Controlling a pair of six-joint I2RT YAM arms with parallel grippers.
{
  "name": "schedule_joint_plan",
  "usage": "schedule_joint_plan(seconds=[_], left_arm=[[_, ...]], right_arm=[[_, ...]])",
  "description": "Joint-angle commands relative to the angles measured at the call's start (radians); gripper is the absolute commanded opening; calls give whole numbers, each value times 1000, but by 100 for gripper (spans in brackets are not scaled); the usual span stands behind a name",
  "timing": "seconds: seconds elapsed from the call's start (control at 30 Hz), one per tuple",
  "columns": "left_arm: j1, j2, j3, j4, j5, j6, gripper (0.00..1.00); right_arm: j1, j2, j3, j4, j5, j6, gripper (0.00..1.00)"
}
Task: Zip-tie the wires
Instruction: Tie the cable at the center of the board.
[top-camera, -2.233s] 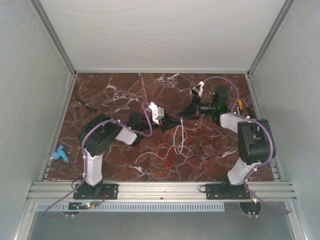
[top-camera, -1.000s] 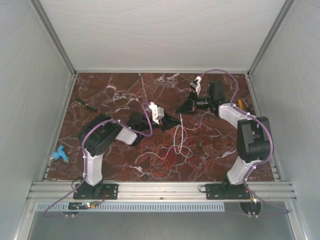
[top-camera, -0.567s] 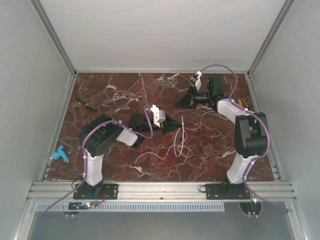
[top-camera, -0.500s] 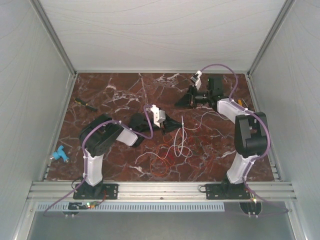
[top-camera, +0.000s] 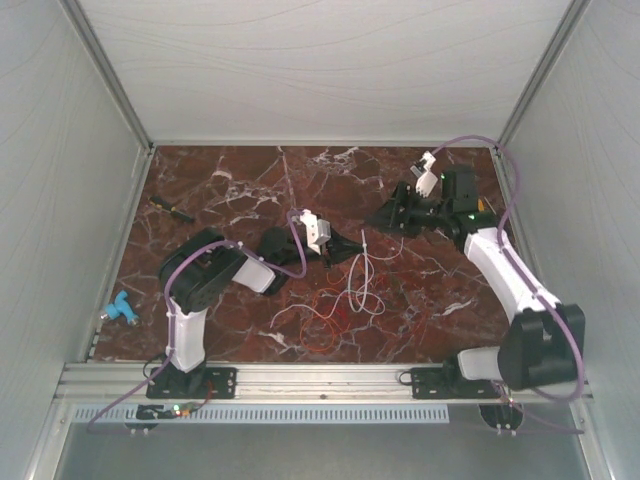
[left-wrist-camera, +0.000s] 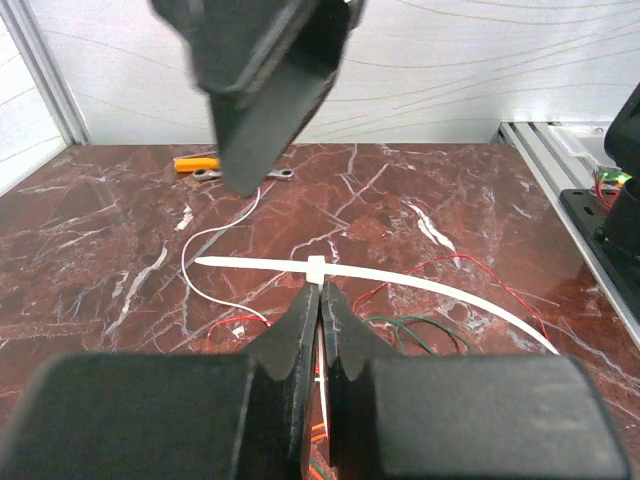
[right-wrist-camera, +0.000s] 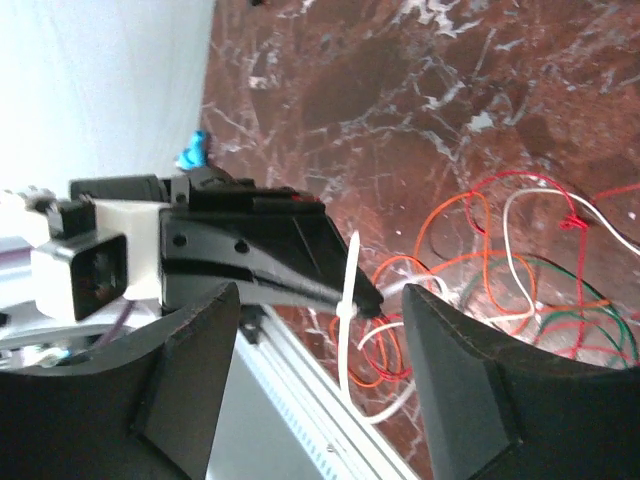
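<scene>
My left claw (left-wrist-camera: 320, 298) is pinching the zip tie (left-wrist-camera: 420, 285) well above the table (top-camera: 220, 190), my right claw (top-camera: 385, 216) hangs open nearby, and the wires (top-camera: 340, 310) lie loose below, not tied yet.

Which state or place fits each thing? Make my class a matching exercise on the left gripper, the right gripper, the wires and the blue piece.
Things:
1. left gripper
2. right gripper
3. wires
4. blue piece

States or places:
A. lying at the left edge of the table
B. shut on the zip tie
C. open, holding nothing
D. loose curls mid-table, between the two arms

Pairs: 1-B, 2-C, 3-D, 4-A
</scene>
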Motion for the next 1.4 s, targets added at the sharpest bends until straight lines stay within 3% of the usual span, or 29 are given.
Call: schedule_joint_plan(seconds=[0.0, 0.23, 0.47, 0.57, 0.67, 0.8, 1.37], left_arm=[[-5, 8, 9, 264, -19, 40, 0], [-6, 16, 5, 264, -28, 39, 0], [-6, 11, -6, 264, -27, 36, 0], [-7, 13, -8, 264, -26, 36, 0], [-7, 18, -9, 264, -30, 33, 0], [-7, 25, -6, 264, -32, 32, 0], [-8, 31, 6, 264, -24, 26, 0]], right_arm=[[67, -112, -37, -174, 223, -111, 61], [260, -98, 12, -252, 546, -138, 43], [327, -49, 58, -254, 639, -175, 28], [334, -39, 88, -267, 650, -192, 28], [334, -45, 121, -282, 647, -210, 38], [332, -54, 149, -296, 645, -218, 41], [335, 2, 111, -271, 617, -213, 24]])
